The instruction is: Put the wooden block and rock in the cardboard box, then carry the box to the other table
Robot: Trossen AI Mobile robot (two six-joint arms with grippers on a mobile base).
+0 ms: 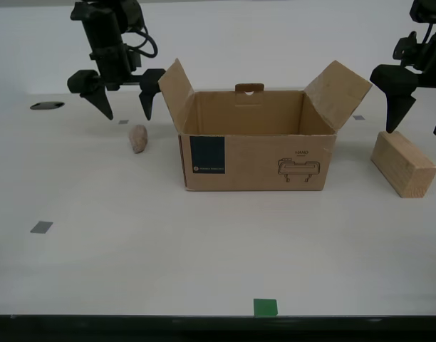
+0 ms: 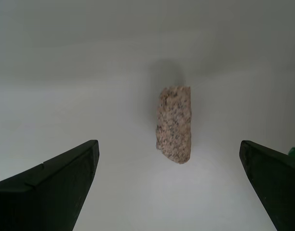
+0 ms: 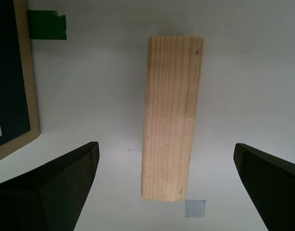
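Both pickups look about to start, with nothing yet in the box.

The first gripper hangs with jaws spread wide and empty above the block, which lies flat on the table between the two fingers, lengthwise to them, touching neither. The second gripper is likewise wide apart and empty over the rock, which sits centred ahead of its fingers.

The likely next move is a straight descent on each arm until the fingers straddle the piece, then a squeeze across the narrow width.

The block is pale planed wood, square-edged, with long straight grain, so it should offer flat faces. The rock is a speckled pinkish, rough oblong and may roll under uneven pressure. The box is brown corrugated card, flaps up and splayed outward, mouth clear.
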